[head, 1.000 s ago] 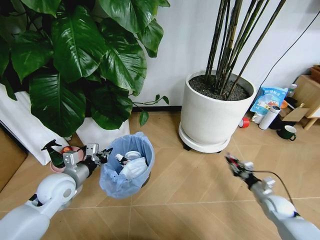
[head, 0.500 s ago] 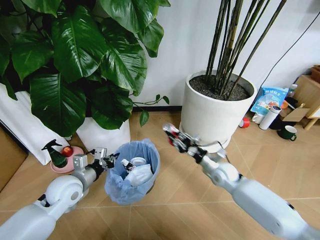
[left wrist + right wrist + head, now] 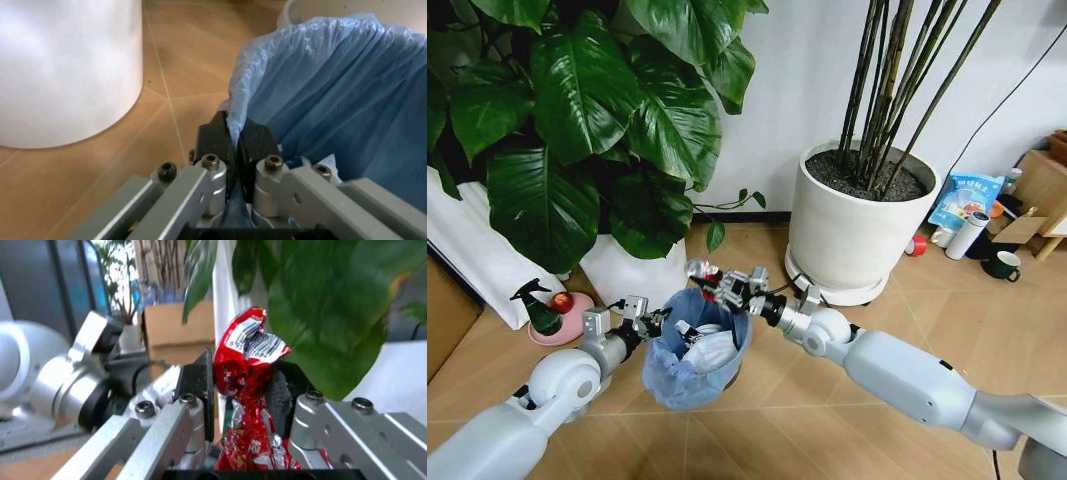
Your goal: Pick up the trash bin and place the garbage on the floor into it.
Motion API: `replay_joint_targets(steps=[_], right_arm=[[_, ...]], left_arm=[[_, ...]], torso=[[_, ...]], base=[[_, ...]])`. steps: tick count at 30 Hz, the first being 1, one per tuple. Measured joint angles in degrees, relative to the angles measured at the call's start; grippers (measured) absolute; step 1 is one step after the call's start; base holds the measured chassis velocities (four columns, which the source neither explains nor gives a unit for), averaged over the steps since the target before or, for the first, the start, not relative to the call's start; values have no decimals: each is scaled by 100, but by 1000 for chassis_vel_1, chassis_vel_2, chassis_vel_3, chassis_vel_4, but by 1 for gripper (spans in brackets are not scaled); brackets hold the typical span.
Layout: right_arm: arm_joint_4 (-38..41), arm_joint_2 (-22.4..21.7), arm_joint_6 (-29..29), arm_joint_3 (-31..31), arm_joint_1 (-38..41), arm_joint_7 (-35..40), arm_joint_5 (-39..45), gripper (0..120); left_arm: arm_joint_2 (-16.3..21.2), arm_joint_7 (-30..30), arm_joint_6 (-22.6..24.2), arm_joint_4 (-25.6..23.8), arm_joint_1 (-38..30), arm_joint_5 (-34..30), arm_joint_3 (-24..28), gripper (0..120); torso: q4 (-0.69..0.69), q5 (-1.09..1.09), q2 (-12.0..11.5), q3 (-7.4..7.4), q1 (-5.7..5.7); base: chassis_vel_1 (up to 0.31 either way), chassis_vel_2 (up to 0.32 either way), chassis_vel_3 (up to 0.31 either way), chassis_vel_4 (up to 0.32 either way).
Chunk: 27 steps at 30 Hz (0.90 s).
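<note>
Light-blue bag lines the trash bin [image 3: 695, 352]; red wrapper [image 3: 250, 390] with a black-and-white barcode; white plant pot [image 3: 852, 235]

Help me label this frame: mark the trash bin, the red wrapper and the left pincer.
trash bin [image 3: 672, 385]: head view, front of bag.
red wrapper [image 3: 248, 375]: right wrist view, crumpled middle.
left pincer [image 3: 235, 142]: left wrist view, between fingertips.

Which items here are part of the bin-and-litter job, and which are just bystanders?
Job:
trash bin, rim pinched by left gripper
red wrapper, clamped in right gripper above the bin

Bystanders:
white plant pot
dark green mug
spray bottle
</note>
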Motion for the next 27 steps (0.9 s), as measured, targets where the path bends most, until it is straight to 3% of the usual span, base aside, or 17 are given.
replay_joint_targets(steps=[8,20,23,27], right_arm=[[-205,-63,-297,-347,227,-38,-123,41],[-200,-177,-335,-327,321,-34,-128,90],[-154,-204,-326,-217,259,78,-128,97],[-113,-268,-329,170,20,767,-188,100]], left_arm=[[38,15,0,-52,36,-45,-139,0],[39,20,2,-79,79,-70,-252,0],[39,20,2,-84,105,-69,-285,0],[37,18,3,-86,174,-59,-402,0]], torso=[[-1,1,0,0,0],[0,0,0,0,0],[0,1,0,0,0],[1,0,0,-1,0]], base=[[0,0,0,0],[0,0,0,0],[0,0,0,0],[0,0,0,0]])
